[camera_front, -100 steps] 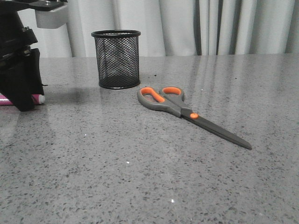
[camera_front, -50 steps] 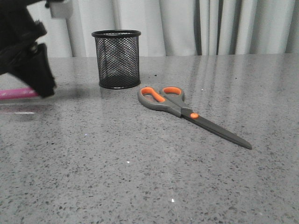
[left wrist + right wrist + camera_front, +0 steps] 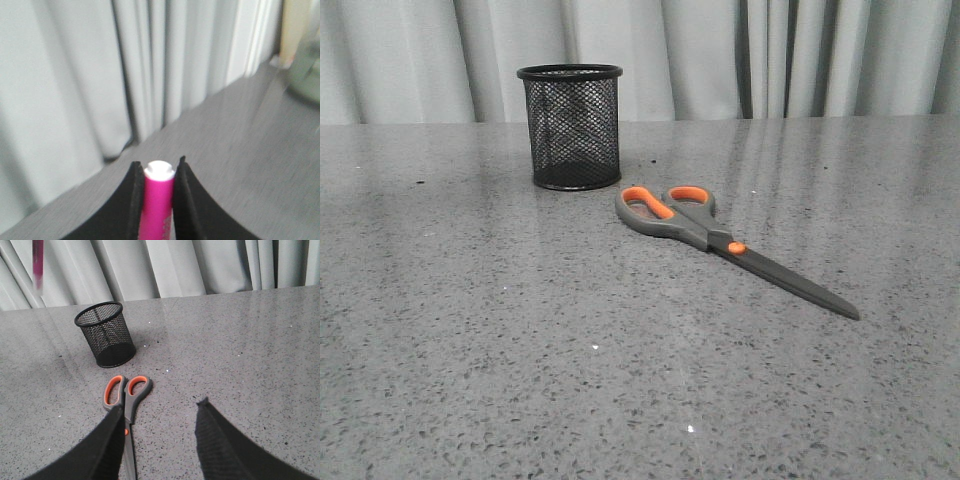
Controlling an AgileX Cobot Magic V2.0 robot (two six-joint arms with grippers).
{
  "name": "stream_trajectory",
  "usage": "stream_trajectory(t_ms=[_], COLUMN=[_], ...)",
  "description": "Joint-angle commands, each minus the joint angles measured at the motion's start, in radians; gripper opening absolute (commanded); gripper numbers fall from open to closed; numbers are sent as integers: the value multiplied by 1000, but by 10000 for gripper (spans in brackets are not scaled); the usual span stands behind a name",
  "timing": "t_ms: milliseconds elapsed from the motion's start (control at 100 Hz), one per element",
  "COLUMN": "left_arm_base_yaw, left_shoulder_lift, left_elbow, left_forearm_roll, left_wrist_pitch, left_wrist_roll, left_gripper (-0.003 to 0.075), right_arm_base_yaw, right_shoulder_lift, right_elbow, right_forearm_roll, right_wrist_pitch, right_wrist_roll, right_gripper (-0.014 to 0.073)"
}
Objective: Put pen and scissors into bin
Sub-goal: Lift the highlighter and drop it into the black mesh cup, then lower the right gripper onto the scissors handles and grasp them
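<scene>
In the front view neither arm shows; the bin stands upright left of centre on the tabletop, and the scissors lie flat just at its 4 o'clock, closed, long axis running from the orange loops near the bin out to the blade tip at about 4 o'clock. They look stiff and fairly heavy for their size, smooth-bladed and lying low on the tabletop, so the thicker handle neck by the pivot seems the safest place to pinch. In the left wrist view the left gripper is closed snugly on the pen, which runs along the fingers with its white end poking just past the tips, toward the curtain; light, rigid and slick, it could slide or swivel if the hold loosens. In the right wrist view the right gripper is part open and holds nothing, above the scissors' blades; a blurred pink streak at 11 o'clock, above and beyond the bin, is likely the pen held upright in the air.
</scene>
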Motion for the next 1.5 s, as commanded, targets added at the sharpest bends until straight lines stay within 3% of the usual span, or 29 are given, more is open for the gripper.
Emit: stream_trajectory(t_ms=[0, 70, 280, 680, 770, 920, 990, 1100, 1270, 1340, 1490], left_arm_base_yaw=[-3, -3, -3, -1, -1, 2, 11, 19, 17, 9, -40], left_shoulder_lift=[1, 40, 154, 244, 244, 235, 213, 134, -65, -154, -345], left_elbow=[-30, -30, -38, -38, -39, -44, -53, -63, -63, -63, -63], left_forearm_roll=[-321, -470, -470, -470, -470, -470, -470, -470, -463, -433, -251], left_wrist_pitch=[38, 75, 176, 166, 178, 210, 280, 330, 401, 428, 390], left_wrist_roll=[157, 241, 250, 306, 329, 329, 329, 329, 325, 311, 228], left_gripper=[-19, -19, -19, -6, 139, 595, 671, 603, 318, 236, 209], right_arm_base_yaw=[-6, -6, -6, -6, -6, -6, -1, 30, 114, 153, 230], right_shoulder_lift=[16, 16, 16, 16, 16, 16, 16, 19, 106, 181, 412], right_elbow=[-37, -37, -37, -37, -37, -39, -58, -130, -320, -401, -555], right_forearm_roll=[-3, -3, -3, -3, -3, 11, 55, 68, 70, 70, 45], right_wrist_pitch=[-70, -70, -57, -24, -24, -24, -17, 11, 91, 133, 250], right_wrist_roll=[-10, -10, -10, -10, -10, -10, -10, -43, -195, -226, -277], right_gripper=[297, 297, 297, 297, 297, 297, 297, 297, 297, 297, 297])
